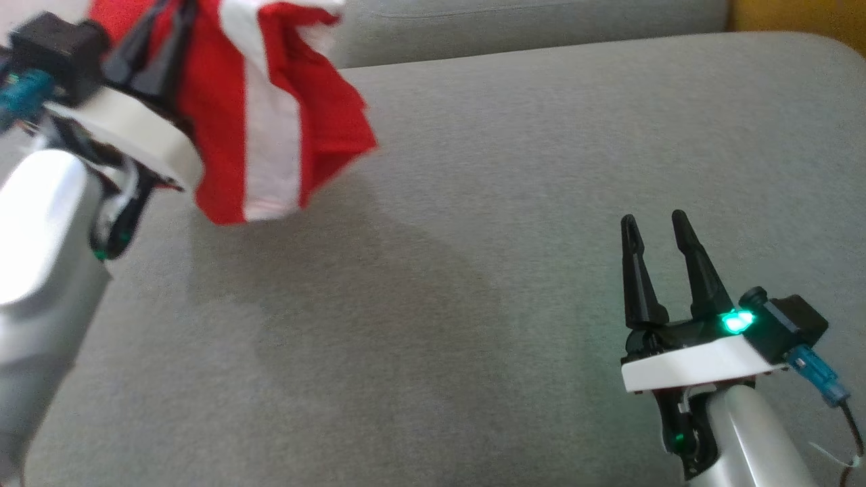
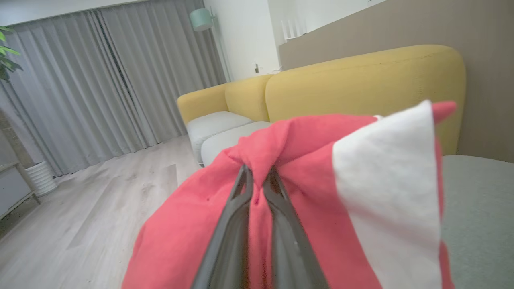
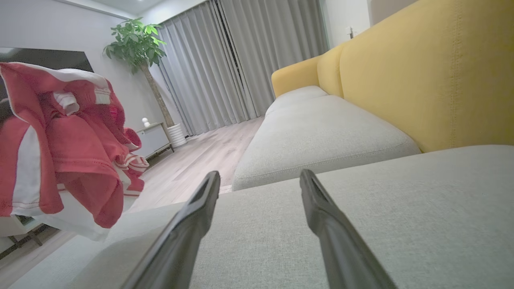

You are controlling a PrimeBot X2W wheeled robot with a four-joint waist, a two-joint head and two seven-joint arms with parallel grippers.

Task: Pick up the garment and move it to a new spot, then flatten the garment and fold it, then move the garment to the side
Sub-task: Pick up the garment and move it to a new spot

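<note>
Dangling clear of the grey seat cushion point(image 1: 487, 284), over its far left part, the garment point(image 1: 270, 115) is red cloth with broad white stripes, bunched and drooping in loose folds. From the look of it, it is light, soft and floppy. It would sag and twist whichever way it is lifted, so I'd judge an edge, a hem or a corner the best place to take hold, not the middle of the bundle, if it is to open out flat.

The left end effector point(image 2: 259, 178) has its two dark fingers pressed nearly together on a gathered pinch of the red cloth, and the rest hangs below and around them. The right end effector point(image 1: 654, 220) sits low over the near right of the cushion, well apart from the garment, its fingers spread wide, holding nothing and touching nothing I can make out. Behind the cushion rises a yellow sofa back point(image 3: 441, 72).
</note>
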